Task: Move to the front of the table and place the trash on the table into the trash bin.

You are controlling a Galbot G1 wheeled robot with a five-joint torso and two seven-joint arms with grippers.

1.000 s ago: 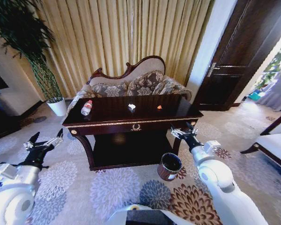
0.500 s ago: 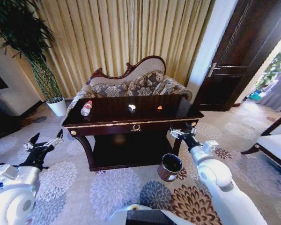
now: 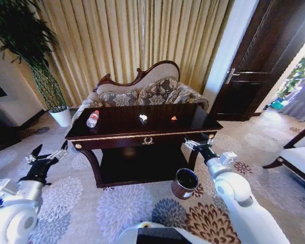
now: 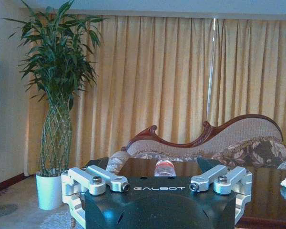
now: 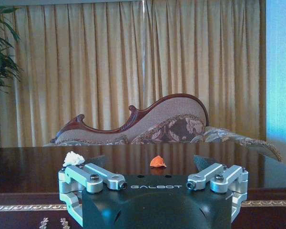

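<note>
The dark glossy table with gold trim stands straight ahead. On its top lie a clear bottle with a red cap at the left, a white paper wad in the middle and an orange scrap to the right. The reddish-brown trash bin stands on the carpet by the table's front right leg. My left gripper is open, above table height and left of the table, facing the bottle. My right gripper is open near the front right corner, above the bin, facing the wad and the scrap.
An ornate sofa stands behind the table before gold curtains. A tall plant in a white pot is at the back left. A dark door is at the right. Floral carpet lies between me and the table.
The whole picture has shifted a little: the table and bin sit slightly nearer and lower, so the camera has moved forward. Both arms hold the same pose, grippers still open.
</note>
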